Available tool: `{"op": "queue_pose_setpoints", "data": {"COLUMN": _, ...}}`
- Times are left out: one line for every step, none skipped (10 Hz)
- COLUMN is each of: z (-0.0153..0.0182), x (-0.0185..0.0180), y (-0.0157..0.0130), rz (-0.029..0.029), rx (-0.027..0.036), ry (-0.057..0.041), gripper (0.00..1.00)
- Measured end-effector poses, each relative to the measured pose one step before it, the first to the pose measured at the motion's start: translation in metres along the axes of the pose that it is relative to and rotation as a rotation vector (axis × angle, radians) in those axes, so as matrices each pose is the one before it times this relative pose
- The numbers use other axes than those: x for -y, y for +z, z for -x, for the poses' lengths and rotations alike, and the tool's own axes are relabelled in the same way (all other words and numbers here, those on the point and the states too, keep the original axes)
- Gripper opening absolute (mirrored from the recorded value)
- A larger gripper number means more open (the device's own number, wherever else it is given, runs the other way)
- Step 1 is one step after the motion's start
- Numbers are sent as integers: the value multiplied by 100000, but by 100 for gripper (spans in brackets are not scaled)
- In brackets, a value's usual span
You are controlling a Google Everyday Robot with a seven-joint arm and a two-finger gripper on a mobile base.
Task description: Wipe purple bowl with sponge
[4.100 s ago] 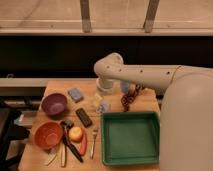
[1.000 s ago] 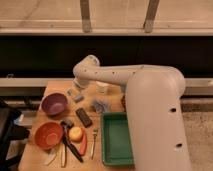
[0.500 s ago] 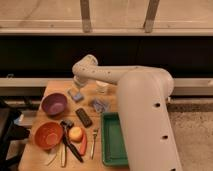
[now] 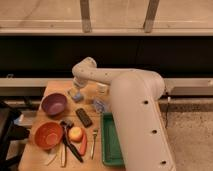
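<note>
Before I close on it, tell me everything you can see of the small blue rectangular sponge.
The small blue rectangular sponge is a flat block with a slightly paler top. It lies flat on the wooden table towards its far edge, beside the round purple bowl but apart from it. The open gripper hangs directly over it, partly hiding its far side; whether they touch cannot be told.

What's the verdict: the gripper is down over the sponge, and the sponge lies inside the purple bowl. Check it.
Wrong on one point. The camera view shows the sponge lying on the table beside the purple bowl, at its far right, not inside it. The gripper is indeed down over the sponge.
</note>
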Motion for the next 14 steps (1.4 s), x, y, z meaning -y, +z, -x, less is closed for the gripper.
{"op": "queue_pose_setpoints", "data": {"z": 10, "x": -304, "y": 590, "rz": 985, "rx": -185, "ry": -28, "gripper": 79}}
{"op": "queue_pose_setpoints", "data": {"z": 231, "x": -325, "y": 514, "rz": 816, "rx": -67, "ry": -219, "gripper": 79}}
{"op": "queue_pose_setpoints", "data": {"z": 462, "x": -370, "y": 441, "rz": 545, "rx": 34, "ry": -514, "gripper": 79}}
{"op": "queue_pose_setpoints", "data": {"z": 361, "x": -37, "y": 235, "rz": 281, "rx": 262, "ry": -41, "gripper": 79}}
{"op": "queue_pose_setpoints", "data": {"z": 132, "x": 46, "y": 204, "rz": 157, "rx": 73, "ry": 37, "gripper": 79}}
{"op": "queue_pose_setpoints", "data": {"z": 104, "x": -62, "y": 413, "rz": 674, "rx": 116, "ry": 195, "gripper": 79}}
{"op": "queue_pose_setpoints", "data": {"z": 151, "x": -252, "y": 314, "rz": 627, "rx": 46, "ry": -133, "gripper": 79}}
{"op": "queue_pose_setpoints", "data": {"z": 127, "x": -481, "y": 607, "rz": 1006, "rx": -314, "ry": -347, "gripper": 79}}
{"op": "queue_pose_setpoints", "data": {"z": 316, "x": -522, "y": 552, "rz": 863, "rx": -283, "ry": -608, "gripper": 79}}
{"op": "queue_pose_setpoints", "data": {"z": 91, "x": -304, "y": 448, "rz": 687, "rx": -365, "ry": -164, "gripper": 79}}
{"op": "queue_pose_setpoints", "data": {"z": -4, "x": -144, "y": 360, "rz": 431, "rx": -518, "ry": -118, "gripper": 76}}
{"op": "queue_pose_setpoints", "data": {"z": -74, "x": -94, "y": 268, "rz": 169, "rx": -499, "ry": -191, "gripper": 67}}
{"op": "queue_pose_setpoints", "data": {"z": 13, "x": -122, "y": 131, "rz": 22, "rx": -294, "ry": -315, "gripper": 57}}
{"op": "queue_pose_setpoints", "data": {"z": -108, "x": 50, "y": -8, "rz": -226, "rx": -208, "ry": -212, "gripper": 48}}
